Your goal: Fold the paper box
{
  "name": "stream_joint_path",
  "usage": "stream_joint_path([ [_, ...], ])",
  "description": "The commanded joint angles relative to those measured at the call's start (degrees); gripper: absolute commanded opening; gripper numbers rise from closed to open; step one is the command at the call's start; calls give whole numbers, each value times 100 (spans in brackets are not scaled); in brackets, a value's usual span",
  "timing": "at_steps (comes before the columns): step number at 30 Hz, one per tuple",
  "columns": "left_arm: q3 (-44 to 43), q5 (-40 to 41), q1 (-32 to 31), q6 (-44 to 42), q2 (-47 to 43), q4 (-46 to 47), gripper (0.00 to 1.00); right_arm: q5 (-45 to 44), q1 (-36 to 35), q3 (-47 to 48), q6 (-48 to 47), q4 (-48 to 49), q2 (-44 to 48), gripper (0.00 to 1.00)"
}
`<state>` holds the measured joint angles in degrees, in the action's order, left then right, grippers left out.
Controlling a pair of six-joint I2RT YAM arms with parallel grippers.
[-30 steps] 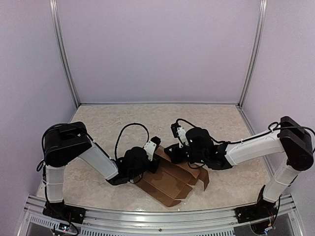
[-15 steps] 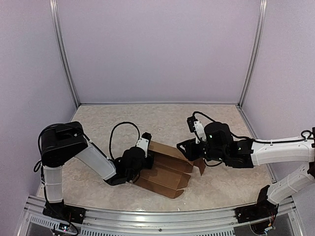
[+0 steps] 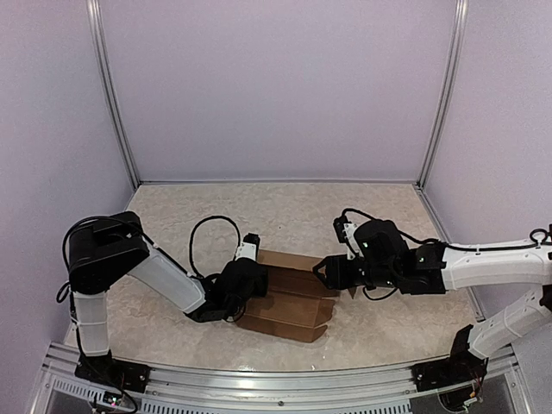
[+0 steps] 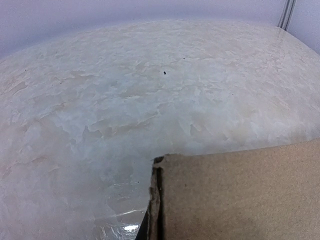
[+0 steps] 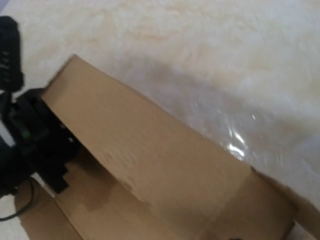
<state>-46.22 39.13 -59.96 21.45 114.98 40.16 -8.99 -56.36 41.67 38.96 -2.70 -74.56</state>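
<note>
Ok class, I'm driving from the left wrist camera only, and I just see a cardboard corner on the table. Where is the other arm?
Observer: The right claw sits at the right end of the paper box, opposite yours.
Operator: Is it folded yet?
Observer: No; from above it lies mostly flat on the table, creased into panels.
Operator: And my own claw?
Observer: The left claw is at the box's left edge, shut on the cardboard.
</note>
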Motion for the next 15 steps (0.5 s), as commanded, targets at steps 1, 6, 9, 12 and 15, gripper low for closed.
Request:
stream_joint_path([
  [1, -133, 277, -120, 333, -160, -394, 0, 41, 114, 144, 489, -362, -198, 60],
  [6, -109, 406, -230, 355, -204, -429, 0, 42, 175, 155, 735, -148, -315, 61],
  [9, -88, 444, -275, 400, -228, -480, 0, -123, 219, 146, 888, -120, -332, 61],
  [12, -66, 433, -305, 444, -265, -474, 0, -133, 292, 82, 1089, 34, -343, 61],
  [15, -72, 411, -334, 499, -274, -494, 0, -111, 319, -1, 1284, 240, -370, 61],
])
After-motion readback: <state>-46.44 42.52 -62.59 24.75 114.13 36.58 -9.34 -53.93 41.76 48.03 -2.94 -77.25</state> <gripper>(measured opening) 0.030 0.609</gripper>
